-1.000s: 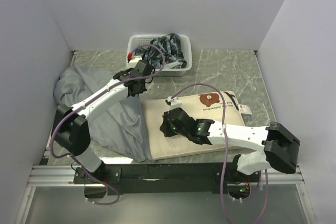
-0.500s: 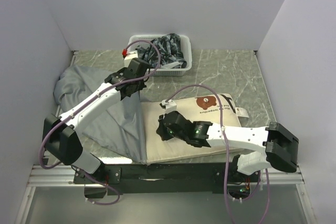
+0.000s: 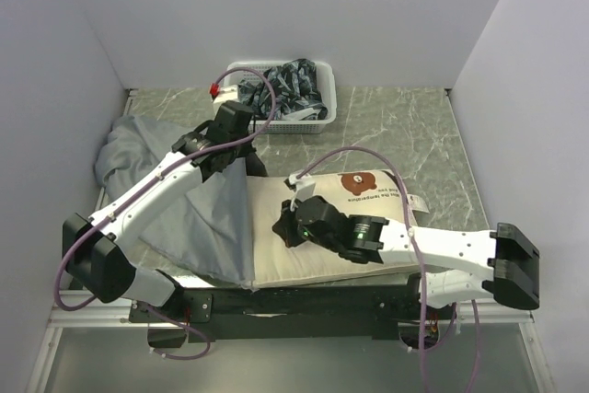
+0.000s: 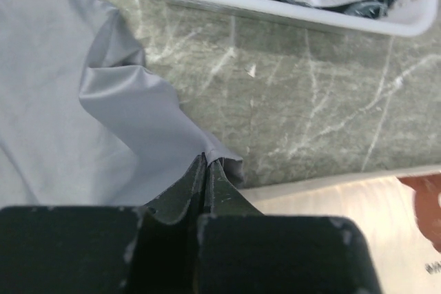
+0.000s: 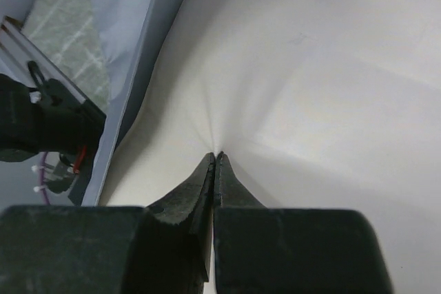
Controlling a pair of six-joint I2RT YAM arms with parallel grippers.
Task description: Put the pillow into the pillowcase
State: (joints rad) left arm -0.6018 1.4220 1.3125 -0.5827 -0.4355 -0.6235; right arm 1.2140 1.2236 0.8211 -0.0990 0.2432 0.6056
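From above, the large cream-white stitched pillow (image 3: 317, 260) with its brown bear print lies with its left part raised at the near middle of the grey marbled surface (image 3: 396, 126). Its left end meets the open edge of the wrinkled plain grey fabric pillowcase (image 3: 175, 218), which is spread out to the left. Whether that end has slipped under the cloth cannot be told. The left gripper (image 3: 245, 163) sits at the far corner of that open edge, and the right gripper (image 3: 285, 227) holds up the pillow's left half by its cover. A white plastic mesh basket (image 3: 276, 123) of dark cloth stands behind, well apart.

In the left wrist view, the jaws are pressed together on a fold of the pillowcase (image 4: 103, 108) hem. The pillow (image 4: 331, 197) is just beside them, at lower right.

In the right wrist view, the jaws are shut, pinching a pucker of the pillow (image 5: 310, 67) cover. The grey pillowcase (image 5: 138, 25) edge runs along the left.

The step in hand looks like feeding the pillow in. Next, both grippers likely need to open and let go.
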